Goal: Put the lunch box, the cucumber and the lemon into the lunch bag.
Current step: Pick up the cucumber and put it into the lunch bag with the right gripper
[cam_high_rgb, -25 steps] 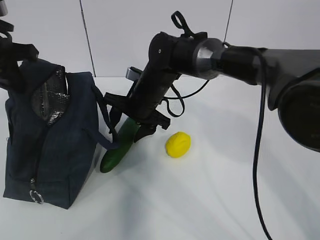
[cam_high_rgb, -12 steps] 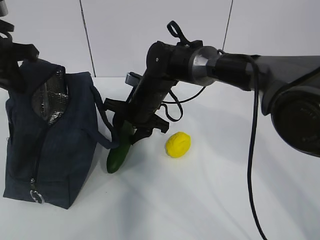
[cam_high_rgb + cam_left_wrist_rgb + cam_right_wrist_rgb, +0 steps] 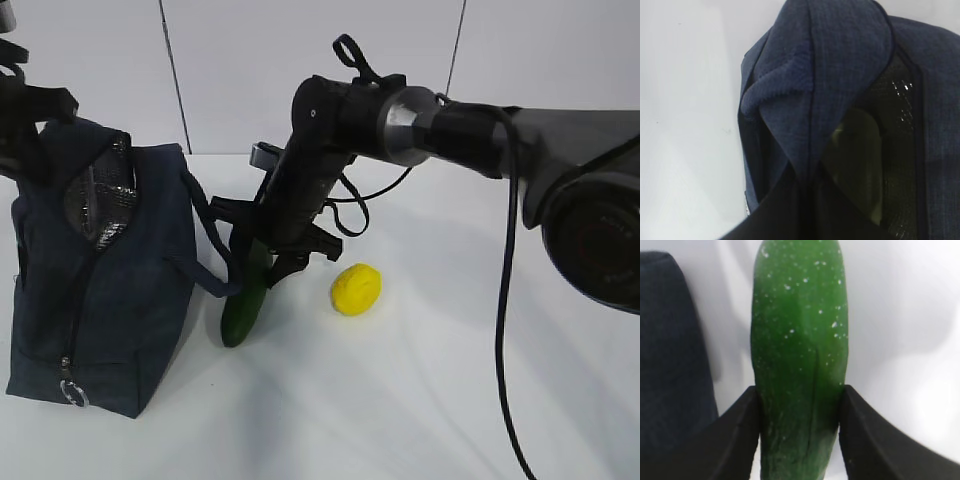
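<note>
Across the lower frame of the exterior view runs a plain white table (image 3: 420, 400), backed by a pale panelled wall (image 3: 250, 70) with dark seams. At the left of that view stands the bag (image 3: 110, 290), dark navy, its flap open on silver lining. My left gripper (image 3: 25, 105) sits at the upper left edge, jaws closed on the bag's fabric, which fills my left wrist view (image 3: 840, 75); something pale green shows dimly inside, and I cannot tell what it is. My right gripper (image 3: 800, 435) has both fingers (image 3: 735, 440) pressed against the cucumber (image 3: 247, 300), clamped about one end. Its long axis tilts steeply, upper end in my jaws, lower tip on the table just beside the bag. Right of it, apart, lies the lemon (image 3: 356, 289), near the middle of the frame.
</note>
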